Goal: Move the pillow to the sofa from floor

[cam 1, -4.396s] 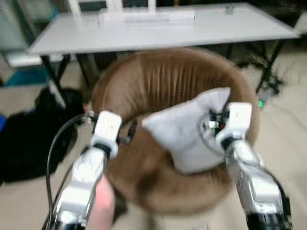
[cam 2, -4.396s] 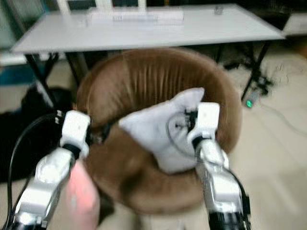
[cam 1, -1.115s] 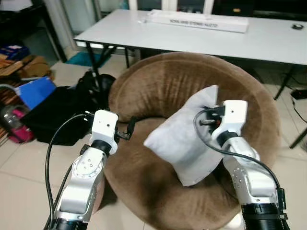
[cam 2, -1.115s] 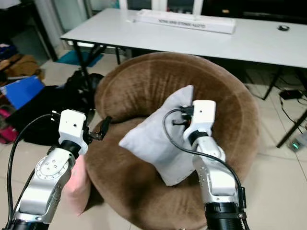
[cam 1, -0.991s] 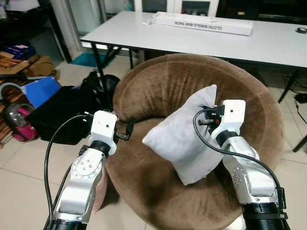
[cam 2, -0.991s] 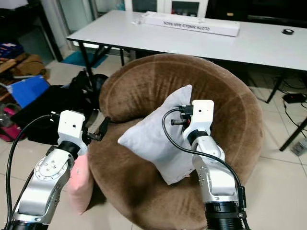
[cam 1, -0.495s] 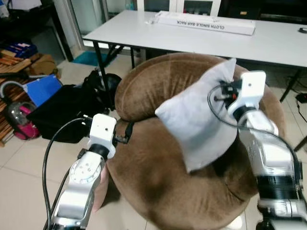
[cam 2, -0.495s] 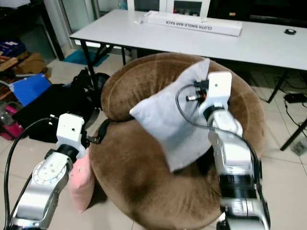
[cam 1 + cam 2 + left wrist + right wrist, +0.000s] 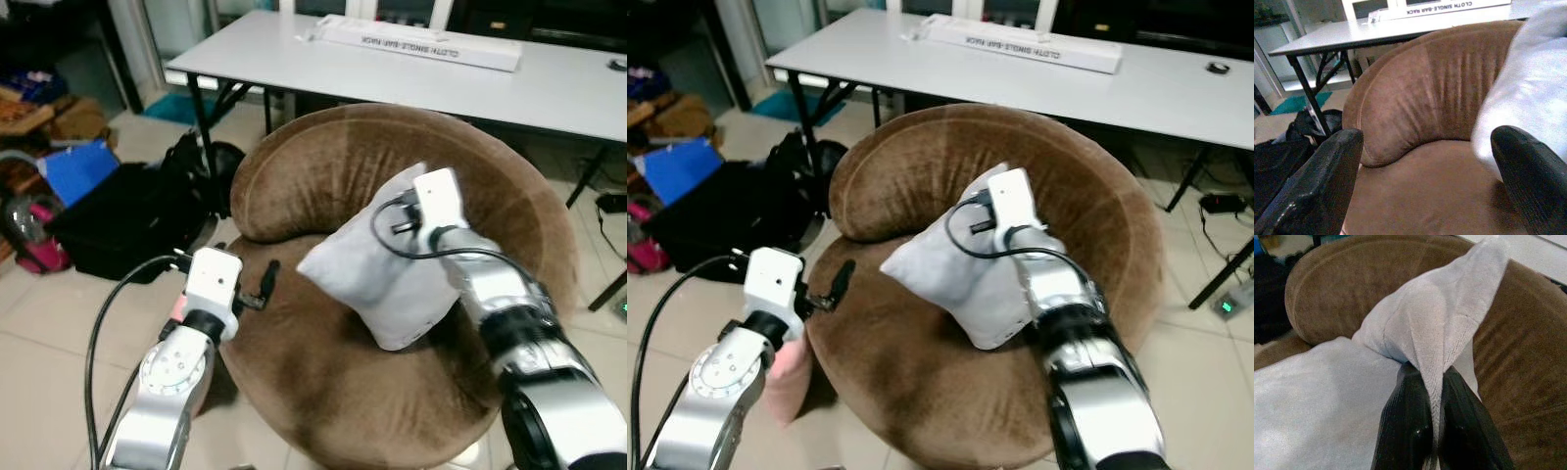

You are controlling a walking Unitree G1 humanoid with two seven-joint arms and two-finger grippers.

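The right claw (image 9: 1432, 431) is pinching a corner of the grey pillow (image 9: 377, 274), fingers clamped on the fabric, while the pillow is resting on the brown round sofa (image 9: 323, 382). At 9 o'clock, the left claw (image 9: 1425, 181) is hovering with fingers apart.

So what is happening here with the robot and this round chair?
The robot is putting a grey pillow onto the round brown sofa. Its right tool is shut on a corner of the pillow, pinching the fabric, and the pillow hangs over the seat; whether it touches the seat is not clear. The left tool is open beside the seat and holds nothing. A pink pillow lies on the floor by the sofa.
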